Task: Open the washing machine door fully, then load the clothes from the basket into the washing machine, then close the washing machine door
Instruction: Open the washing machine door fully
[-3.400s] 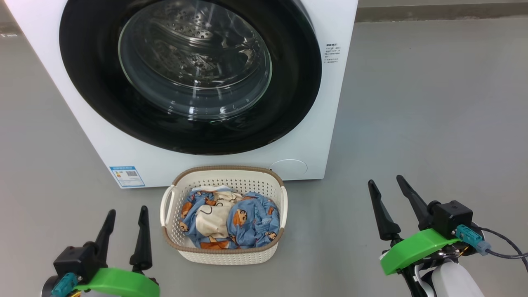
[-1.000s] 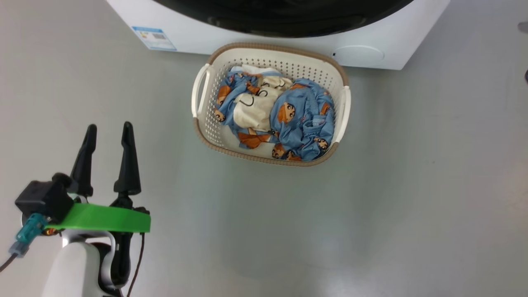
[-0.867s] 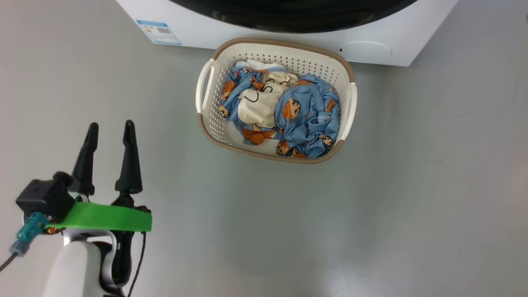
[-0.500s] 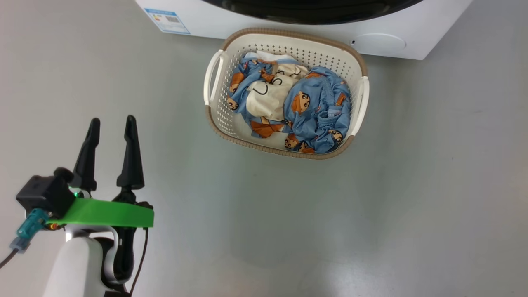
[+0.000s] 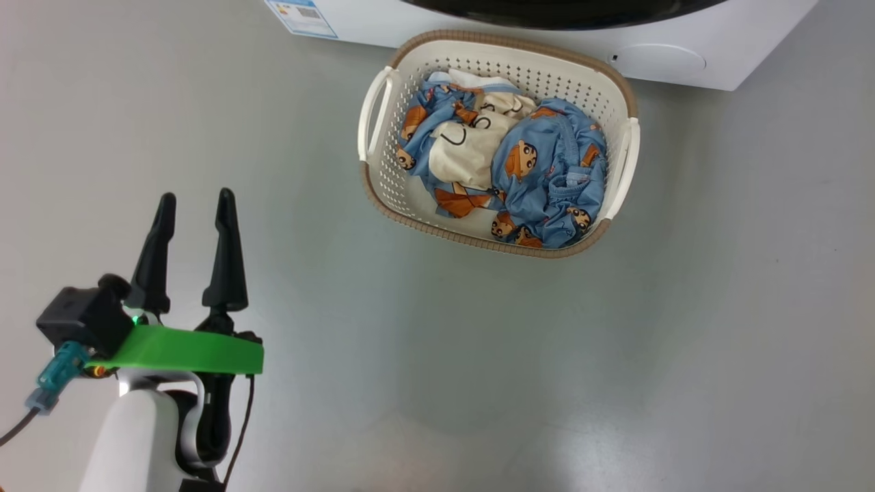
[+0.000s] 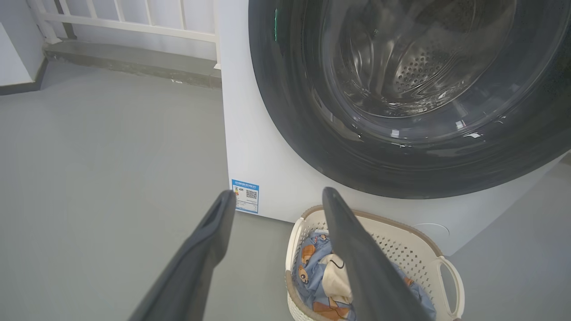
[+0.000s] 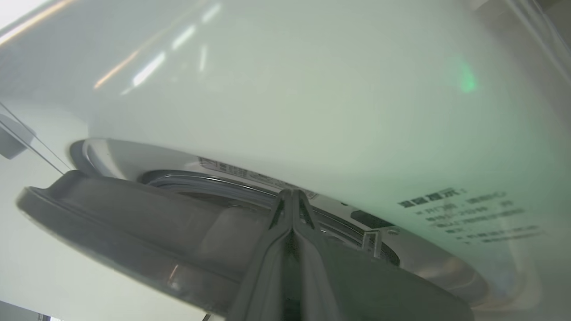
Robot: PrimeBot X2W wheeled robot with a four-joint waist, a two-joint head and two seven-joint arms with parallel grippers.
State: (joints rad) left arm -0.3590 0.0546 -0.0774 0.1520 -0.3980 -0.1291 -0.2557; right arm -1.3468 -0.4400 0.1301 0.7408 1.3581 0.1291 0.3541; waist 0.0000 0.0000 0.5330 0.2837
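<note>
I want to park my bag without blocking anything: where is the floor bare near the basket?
Bare floor lies between the left pincer and the basket, and wide on the basket's right. Crowded: the basket sits close against the machine and is full of clothes.

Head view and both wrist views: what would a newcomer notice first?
The basket of blue cartoon-print clothes on the grey floor stands out in the head view. In the left wrist view the glossy black washing machine door looms large. The shut right gripper points into the gap at its edge.
</note>
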